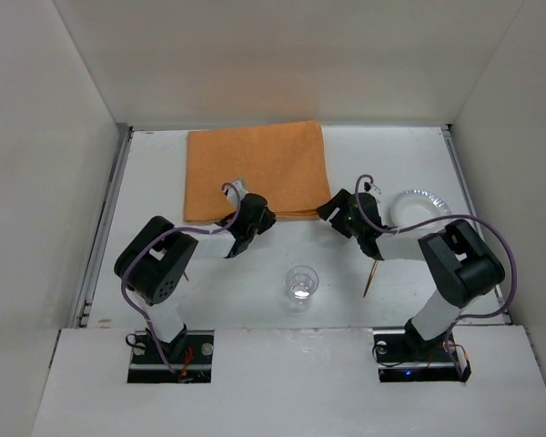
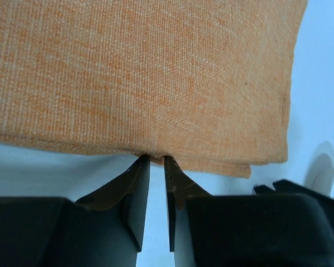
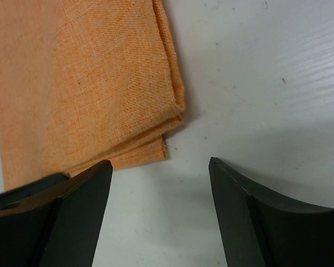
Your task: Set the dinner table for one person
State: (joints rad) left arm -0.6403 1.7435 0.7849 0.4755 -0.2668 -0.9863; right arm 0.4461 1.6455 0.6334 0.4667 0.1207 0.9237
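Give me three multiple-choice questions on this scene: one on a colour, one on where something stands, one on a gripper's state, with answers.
1. What colour is the cloth? A blue; B orange; C green.
2. Where does the glass stand? A on the cloth; B on the bare table, apart from the cloth; C in a gripper.
3. How is the right gripper? A shut on the glass; B shut on the cloth; C open, holding nothing.
Answers: 1 B, orange in every view; 2 B, bare table all round it; 3 C, jaws wide apart.
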